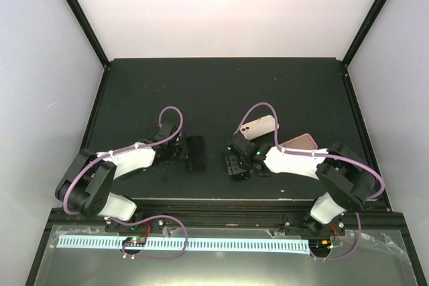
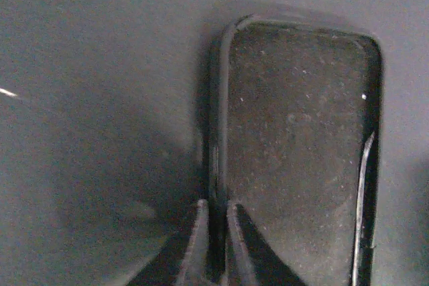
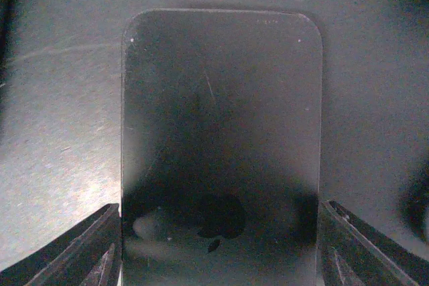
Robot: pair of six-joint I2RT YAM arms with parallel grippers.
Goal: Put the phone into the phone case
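The left arm (image 1: 100, 179) is folded low, its elbow back near the base and its forearm reaching forward and to the right. The left gripper (image 2: 214, 236) is closed on the left wall of the case (image 2: 295, 145), one finger (image 2: 194, 246) outside the rim and the other inside. The case lies flat, open side up, running ahead of the gripper and off to its right. Seen from above, the case (image 1: 195, 153) sits just past the left gripper (image 1: 179, 154).

The right arm (image 1: 342, 182) bends the other way, its forearm stretched leftward and low. The right gripper (image 3: 218, 249) stands wide, its fingers (image 3: 94, 249) set against both long edges of the phone (image 3: 221, 112) in a grip across its width. The phone lies flat, dark and glossy, and runs straight ahead from between the fingers. From above, the right gripper (image 1: 234, 163) hides most of it. The two grippers face each other, near but apart.

Behind the right gripper lie a beige phone (image 1: 258, 127) and, further right, a pink phone (image 1: 299, 142), partly under the forearm.

The counter (image 1: 221, 85) is matt black and dusty. Plain pale walls (image 1: 40, 45) enclose it on three sides, with black posts (image 1: 77, 11) at the corners. Purple cables (image 1: 171, 115) loop over both arms.
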